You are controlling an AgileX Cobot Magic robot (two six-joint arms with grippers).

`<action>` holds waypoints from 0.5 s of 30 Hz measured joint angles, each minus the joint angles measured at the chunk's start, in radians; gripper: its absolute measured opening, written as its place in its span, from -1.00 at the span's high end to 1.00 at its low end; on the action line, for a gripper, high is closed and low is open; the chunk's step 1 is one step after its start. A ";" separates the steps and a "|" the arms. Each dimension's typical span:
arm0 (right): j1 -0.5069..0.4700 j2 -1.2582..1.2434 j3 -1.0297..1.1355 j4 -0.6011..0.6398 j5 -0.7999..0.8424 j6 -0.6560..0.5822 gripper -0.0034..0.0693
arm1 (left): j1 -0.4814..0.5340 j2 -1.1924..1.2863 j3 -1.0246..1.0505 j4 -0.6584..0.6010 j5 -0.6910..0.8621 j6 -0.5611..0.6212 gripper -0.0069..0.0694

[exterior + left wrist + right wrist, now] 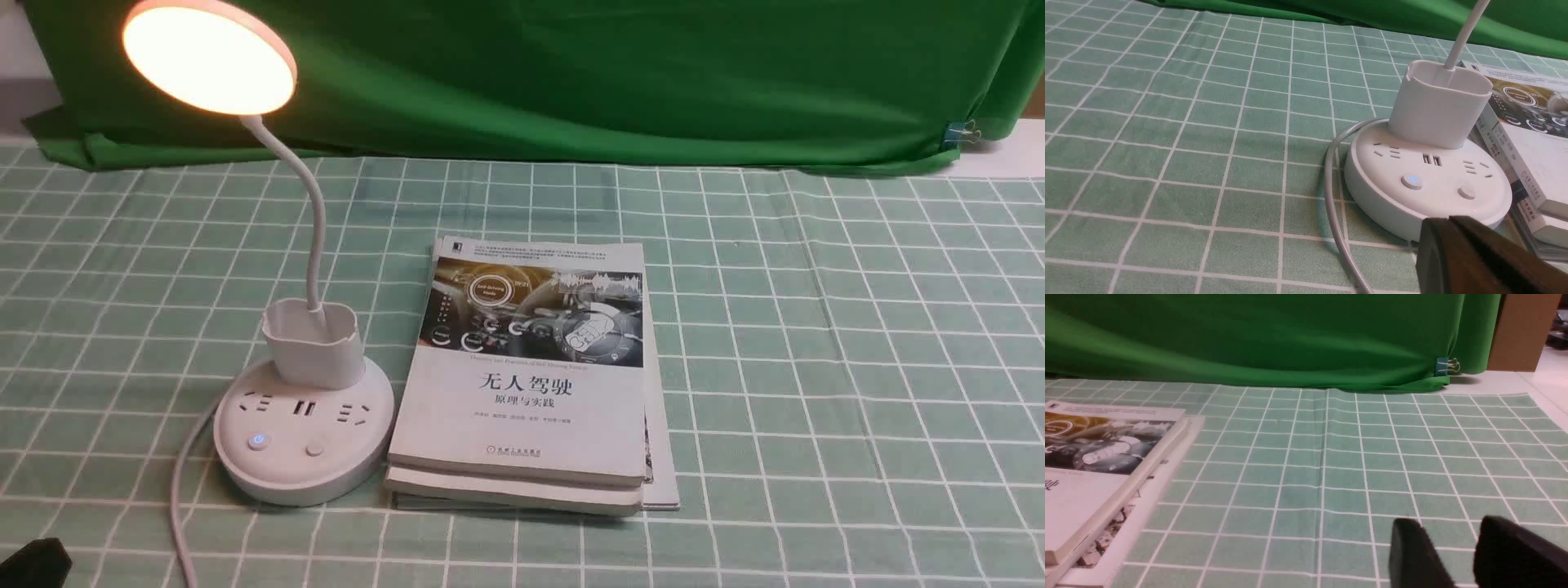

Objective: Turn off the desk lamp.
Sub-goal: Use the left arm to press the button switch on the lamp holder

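"无人驾驶 原理与实践" on the top book (522, 359)

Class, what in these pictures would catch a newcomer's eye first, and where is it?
The glowing lamp comes first, its bright disc high on the left against the green cloth. Next is the stack of books, right of the lamp's base, with a dark photo across the top cover. A small blue light also marks the base's left button.
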 joint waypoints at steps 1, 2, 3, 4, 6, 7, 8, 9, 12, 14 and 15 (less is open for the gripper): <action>0.000 0.000 0.000 0.000 0.000 0.000 0.24 | 0.000 0.000 0.000 0.000 0.000 0.000 0.81; 0.000 0.000 0.000 0.000 0.000 0.000 0.24 | 0.000 0.000 0.000 0.000 0.000 0.000 0.81; 0.000 0.000 0.000 0.000 0.000 0.000 0.24 | 0.000 0.000 0.000 0.000 0.000 0.000 0.81; 0.000 0.000 0.000 0.000 0.000 0.000 0.24 | 0.000 0.000 0.000 0.000 0.000 0.000 0.81; 0.000 0.000 0.000 0.000 0.000 0.000 0.24 | 0.000 0.000 0.000 0.000 0.000 0.000 0.81; 0.000 0.000 0.000 0.000 0.000 0.000 0.24 | 0.000 0.000 0.000 0.000 0.000 0.000 0.81; 0.000 0.000 0.000 0.000 0.000 0.000 0.24 | 0.000 0.000 0.000 0.000 0.000 0.000 0.81; 0.000 0.000 0.000 0.000 0.000 0.000 0.24 | 0.000 0.000 0.000 0.000 0.000 -0.001 0.81; 0.000 0.000 0.000 0.000 0.000 0.000 0.24 | 0.000 0.000 0.000 0.004 -0.001 0.000 0.81; 0.000 0.000 0.000 0.000 0.000 0.000 0.24 | 0.000 0.000 0.000 0.033 -0.020 0.000 0.81; 0.000 0.000 0.000 0.000 0.000 0.000 0.24 | 0.000 0.000 0.000 0.054 -0.037 0.000 0.81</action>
